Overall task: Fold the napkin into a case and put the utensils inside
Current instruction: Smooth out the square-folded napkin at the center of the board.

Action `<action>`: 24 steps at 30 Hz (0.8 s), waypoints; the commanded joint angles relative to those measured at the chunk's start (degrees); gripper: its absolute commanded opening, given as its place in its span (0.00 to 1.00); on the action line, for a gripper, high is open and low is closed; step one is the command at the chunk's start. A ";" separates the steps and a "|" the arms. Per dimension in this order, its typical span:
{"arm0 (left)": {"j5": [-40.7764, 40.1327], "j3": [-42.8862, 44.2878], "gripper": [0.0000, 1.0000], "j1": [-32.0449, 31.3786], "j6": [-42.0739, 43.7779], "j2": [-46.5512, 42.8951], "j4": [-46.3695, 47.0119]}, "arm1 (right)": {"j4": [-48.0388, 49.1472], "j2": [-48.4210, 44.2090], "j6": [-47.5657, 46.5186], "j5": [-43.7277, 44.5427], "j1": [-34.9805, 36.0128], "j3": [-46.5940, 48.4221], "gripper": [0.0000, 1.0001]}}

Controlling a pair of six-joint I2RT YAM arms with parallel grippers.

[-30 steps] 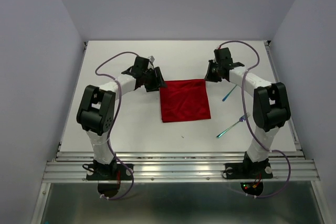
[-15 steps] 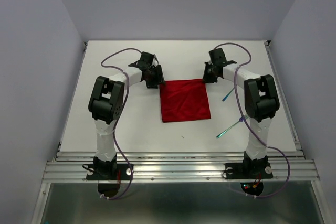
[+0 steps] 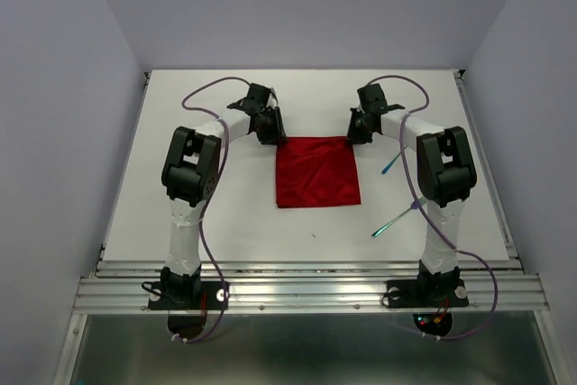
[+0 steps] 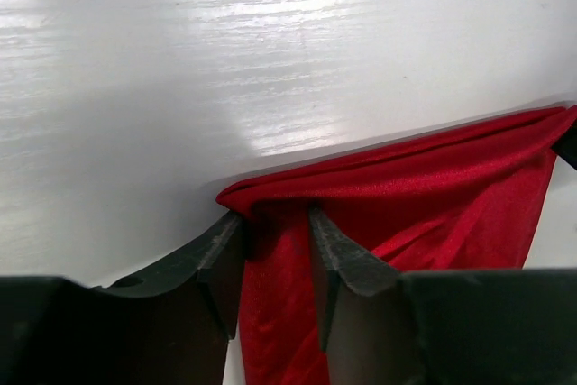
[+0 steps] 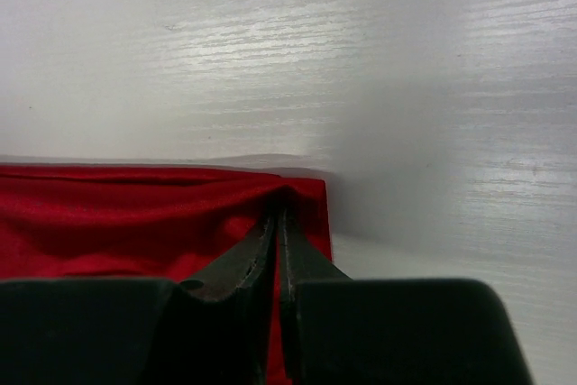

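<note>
On the white table [image 3: 225,214] the left arm [image 3: 189,169] reaches from the near edge towards the far edge, and the left gripper [image 3: 270,128] sits down on the far left corner of the napkin [image 3: 317,173]. In the left wrist view its two dark fingers [image 4: 221,259] stand part-way apart, astride that corner. Red cloth is bunched into a raised fold in the gap between them, so the corner is straddled but not yet pinched tight.

The napkin lies spread as a red square in the middle of the table, a little nearer the near edge than the far one. Its far edge runs straight from one gripper to the other, and its near edge lies flat and free.

The right gripper [image 3: 358,130] is on the far right corner of the napkin. In the right wrist view its fingers [image 5: 302,268] are drawn together to a thin slit, with the tip of the corner clamped between them and the cloth pulled up slightly.

The utensils lie to the right of the napkin, towards the right edge of the table, apart from the cloth and from each other. One slim teal piece [image 3: 392,161] lies just beyond the napkin's far right corner. The other [image 3: 395,220] lies nearer the near edge, beside the right arm [image 3: 444,173]. Its head looks paler, but both are too small here to tell fork from spoon.
</note>
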 commanded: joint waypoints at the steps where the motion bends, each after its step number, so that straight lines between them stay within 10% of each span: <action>1: 1.98 2.60 0.40 -0.96 0.88 1.33 -1.21 | -0.13 -0.98 -0.06 -1.77 -0.02 2.25 0.09; 9: 6.19 3.93 0.00 -1.22 1.84 0.72 -0.24 | -0.13 -3.35 0.03 -2.22 -0.02 1.72 0.08; 24: 23.95 -11.62 0.00 3.78 -0.52 -8.43 18.55 | -0.13 -9.94 0.03 2.62 -0.02 -0.21 0.08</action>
